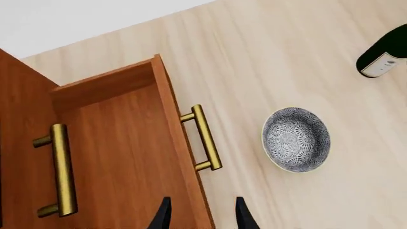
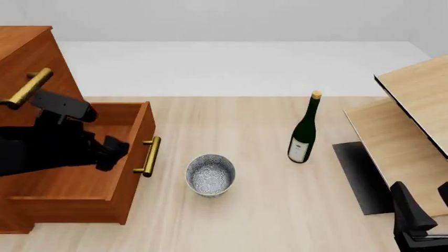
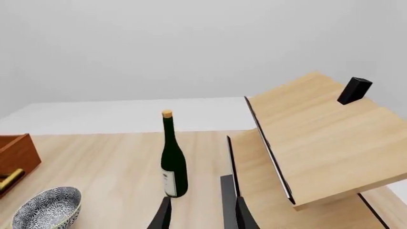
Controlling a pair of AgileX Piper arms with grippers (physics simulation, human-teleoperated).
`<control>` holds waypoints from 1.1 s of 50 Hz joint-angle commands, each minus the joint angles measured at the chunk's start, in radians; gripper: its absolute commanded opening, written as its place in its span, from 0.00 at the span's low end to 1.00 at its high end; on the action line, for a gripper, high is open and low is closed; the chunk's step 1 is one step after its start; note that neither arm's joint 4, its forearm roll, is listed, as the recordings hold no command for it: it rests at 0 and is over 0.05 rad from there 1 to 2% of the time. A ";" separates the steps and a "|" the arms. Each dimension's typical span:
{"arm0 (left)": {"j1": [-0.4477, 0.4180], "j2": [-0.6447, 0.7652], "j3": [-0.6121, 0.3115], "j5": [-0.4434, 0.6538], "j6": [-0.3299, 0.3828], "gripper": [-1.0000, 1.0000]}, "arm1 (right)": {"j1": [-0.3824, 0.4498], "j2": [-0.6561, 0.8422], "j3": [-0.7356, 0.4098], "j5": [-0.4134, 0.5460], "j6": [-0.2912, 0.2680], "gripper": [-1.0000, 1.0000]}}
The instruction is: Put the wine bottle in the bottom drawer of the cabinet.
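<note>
Your wine bottle (image 2: 305, 134) stands upright on the table (image 2: 266, 210), well apart from the cabinet (image 2: 31, 58) and to the right of the speckled bowl (image 2: 209, 175). The bowl sits between the bottle and the bottom drawer (image 2: 84, 184), which is pulled out with its brass handle (image 2: 148, 156) facing the bowl. The drawer's front edge and the bowl's rim are near each other but not touching, with a strip of bare tabletop between them.

Your left gripper (image 1: 202, 214) hangs over the open drawer, its fingers spread and holding nothing; in its wrist view they straddle the drawer's front wall just behind the handle. In the front view the left arm (image 2: 56, 142) covers much of the drawer's inside, so you cannot see the whole floor of it. An upper drawer handle (image 2: 27, 88) juts out above the arm.

Your right gripper (image 3: 202, 214) sits low at the right edge of the front view, partly cut off; its fingers are apart and empty, pointing toward the bottle. The pale slanted boards (image 2: 413, 121) crowd the right side, close beside that gripper, with a dark mat (image 2: 357, 176) under them. Open tabletop lies between the gripper and the bottle.
</note>
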 commanded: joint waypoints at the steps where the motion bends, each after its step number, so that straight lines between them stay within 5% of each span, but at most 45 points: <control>1: -0.024 0.035 0.063 -0.064 -0.052 1.00 | 0.004 0.000 -0.002 0.004 -0.004 1.00; 17: -0.026 0.084 0.172 -0.200 -0.126 1.00 | 0.000 0.000 -0.001 0.004 0.000 1.00; 33: 0.025 0.106 0.240 -0.293 -0.074 1.00 | -0.003 0.000 0.000 0.004 0.002 1.00; 55: -0.038 0.180 0.285 -0.380 -0.132 1.00 | -0.011 0.000 0.000 0.003 0.006 1.00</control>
